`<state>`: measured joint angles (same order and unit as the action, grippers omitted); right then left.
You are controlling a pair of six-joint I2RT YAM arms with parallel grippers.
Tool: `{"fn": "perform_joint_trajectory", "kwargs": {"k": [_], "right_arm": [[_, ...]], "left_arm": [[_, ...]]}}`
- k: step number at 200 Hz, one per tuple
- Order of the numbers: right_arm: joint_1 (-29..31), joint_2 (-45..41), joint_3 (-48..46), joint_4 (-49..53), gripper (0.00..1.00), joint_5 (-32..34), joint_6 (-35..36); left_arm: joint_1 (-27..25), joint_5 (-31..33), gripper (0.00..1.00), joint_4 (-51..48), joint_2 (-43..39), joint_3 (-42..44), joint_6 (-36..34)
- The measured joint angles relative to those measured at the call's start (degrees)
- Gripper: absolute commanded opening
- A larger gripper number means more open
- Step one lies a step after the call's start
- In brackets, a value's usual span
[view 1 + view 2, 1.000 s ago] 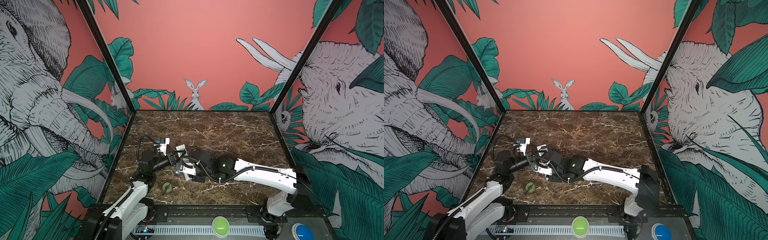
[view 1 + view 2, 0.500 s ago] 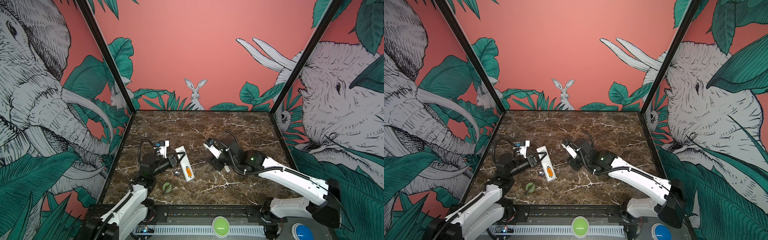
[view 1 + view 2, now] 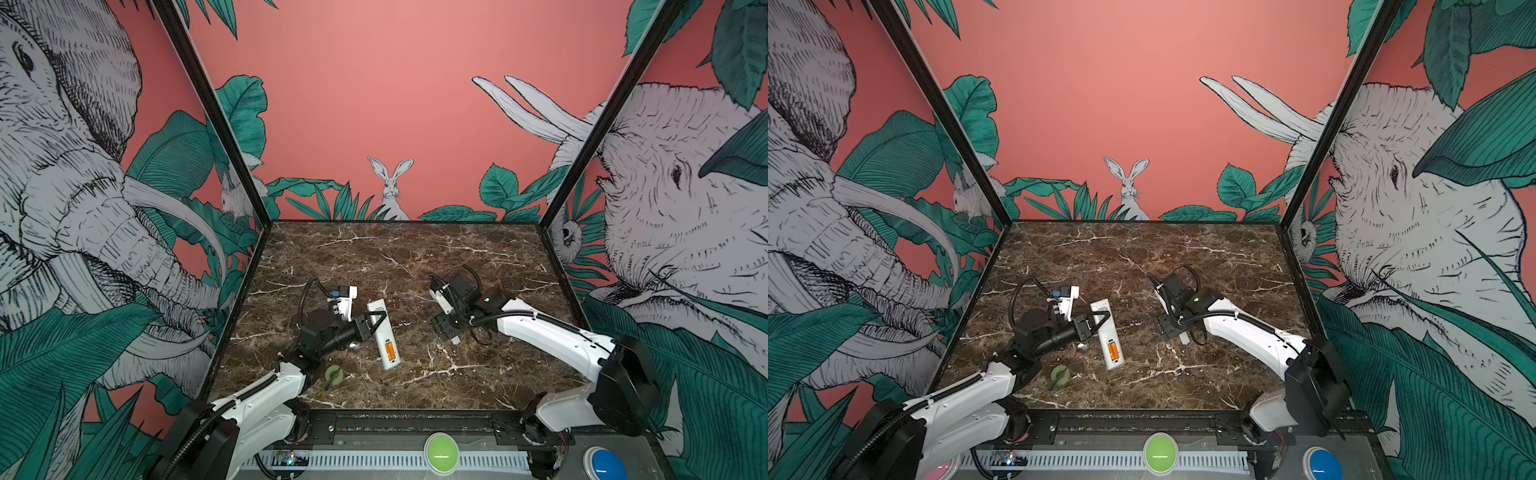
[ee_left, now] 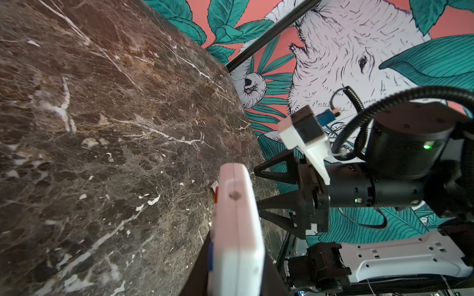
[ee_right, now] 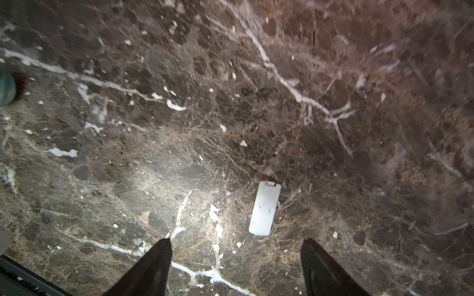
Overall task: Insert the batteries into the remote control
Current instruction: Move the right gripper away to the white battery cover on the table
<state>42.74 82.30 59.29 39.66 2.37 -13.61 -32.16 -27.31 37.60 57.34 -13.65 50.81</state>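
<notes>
**Left hand** (image 3: 375,322) clasped the remote control (image 3: 381,338) across its width, near the end farther from the open battery bay. The remote faced back-up over the marbled worktop (image 3: 374,257), and its free length ran past the hand toward the front edge. The orange batteries (image 3: 390,351) sat in the bay, just beyond the grip. A shiny metal object (image 3: 353,348) lay beside the left hand's wrist, with a green disc (image 3: 333,374) nearer the front. **Right hand** (image 3: 450,332) pointed down, well apart from the remote, over a small white cover strip (image 3: 456,341).
</notes>
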Motion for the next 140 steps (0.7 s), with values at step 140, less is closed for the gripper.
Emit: {"fn": "perform_joint_trajectory", "kwargs": {"k": [140], "right_arm": [[-6.12, 12.57, -1.62, -1.51, 0.73, -3.58, 1.42]], "left_arm": [[-13.38, 8.59, 0.0, 13.66, 18.45, -0.52, -2.32]]}}
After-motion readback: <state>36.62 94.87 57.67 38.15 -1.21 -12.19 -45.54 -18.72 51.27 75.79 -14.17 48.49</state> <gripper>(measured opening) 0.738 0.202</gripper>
